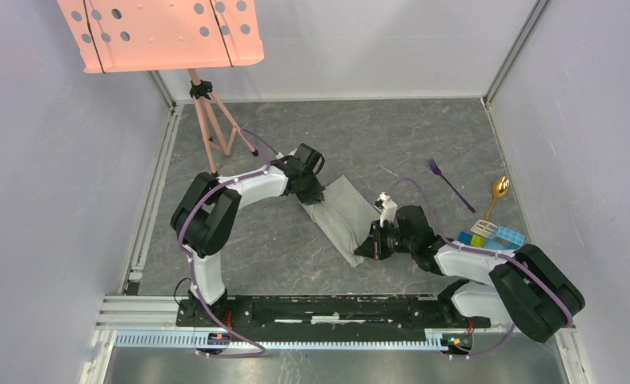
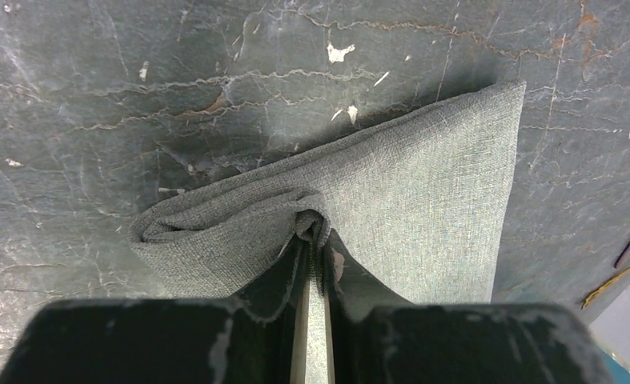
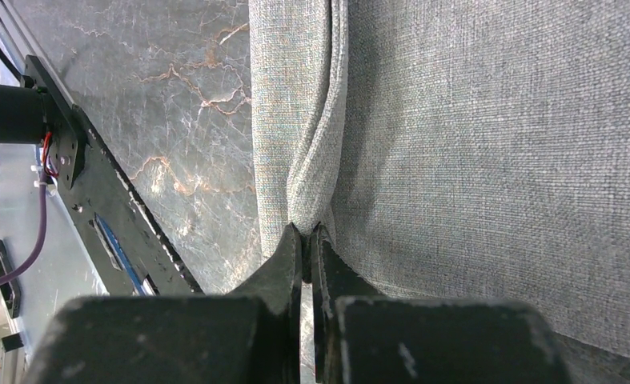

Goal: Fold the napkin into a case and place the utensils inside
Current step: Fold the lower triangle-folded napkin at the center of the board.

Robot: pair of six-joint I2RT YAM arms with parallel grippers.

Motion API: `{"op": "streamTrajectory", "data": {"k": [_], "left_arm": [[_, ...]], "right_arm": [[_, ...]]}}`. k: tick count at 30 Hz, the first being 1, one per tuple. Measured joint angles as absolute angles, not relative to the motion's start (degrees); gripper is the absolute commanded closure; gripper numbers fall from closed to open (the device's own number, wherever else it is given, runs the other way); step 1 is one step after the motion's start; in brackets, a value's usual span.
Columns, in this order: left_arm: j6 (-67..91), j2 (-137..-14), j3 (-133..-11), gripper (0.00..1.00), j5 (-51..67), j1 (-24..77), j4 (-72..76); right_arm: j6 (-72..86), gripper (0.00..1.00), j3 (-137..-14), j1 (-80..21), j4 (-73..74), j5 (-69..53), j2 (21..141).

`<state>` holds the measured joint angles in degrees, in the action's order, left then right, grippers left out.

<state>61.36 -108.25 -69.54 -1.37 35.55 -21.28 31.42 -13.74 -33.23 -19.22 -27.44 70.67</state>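
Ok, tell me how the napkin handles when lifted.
Probably floppy: the napkin bunches into soft folds where the left gripper pinches it. It looks thin, so likely light. Its woven texture probably resists slipping.

Shows the right gripper (image 3: 306, 240) at 6 o'clock, jaws pinched together on a rolled ridge of the napkin (image 3: 495, 160). Carries that ridge from the fingertips straight toward 12 o'clock. Spreads flat grey cloth from centre out to 3 o'clock. Leaves bare marbled table (image 3: 159, 104) toward 10 o'clock, with black rail (image 3: 107, 212) and purple cable (image 3: 39, 228) at 9 o'clock.
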Motion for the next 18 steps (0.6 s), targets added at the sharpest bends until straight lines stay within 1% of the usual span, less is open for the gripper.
{"op": "streamTrajectory", "data": {"k": [1,4,6,9,10,11,12,14,18], "left_arm": [[61.2,-108.5,-69.6,0.85,-1.3,35.6,-21.3],[61.1,-108.9,-70.0,0.86,-1.1,35.6,-21.3],[61.0,-109.3,-70.3,0.87,-0.9,35.6,-21.3],[61.0,-109.7,-70.4,0.87,0.1,35.6,-21.2],[61.0,-109.8,-70.4,0.87,0.3,35.6,-21.1],[61.0,-109.9,-70.4,0.87,0.5,35.6,-21.0],[60.9,-110.0,-70.4,0.88,0.6,35.6,-20.9],[60.9,-110.0,-70.4,0.87,0.8,35.5,-20.9],[60.0,-110.0,-70.4,0.88,1.4,35.5,-20.9]], "right_arm": [[31.4,0.99,-13.7,-33.2,-19.2,-27.4,70.7],[30.7,0.9,-13.8,-33.2,-19.2,-27.6,70.7],[30.0,0.77,-14.0,-33.2,-18.9,-27.6,70.7],[28.0,0.51,-15.1,-33.2,-16.8,-27.0,70.2],[26.9,0.44,-15.6,-33.2,-15.7,-26.7,69.8],[26.1,0.41,-16.0,-33.2,-15.0,-26.3,69.4],[25.5,0.38,-16.4,-33.2,-14.5,-25.9,69.1],[24.1,0.36,-17.5,-33.2,-14.0,-25.2,68.9],[21.8,0.38,-20.5,-33.2,-13.4,-23.9,71.2]]}}
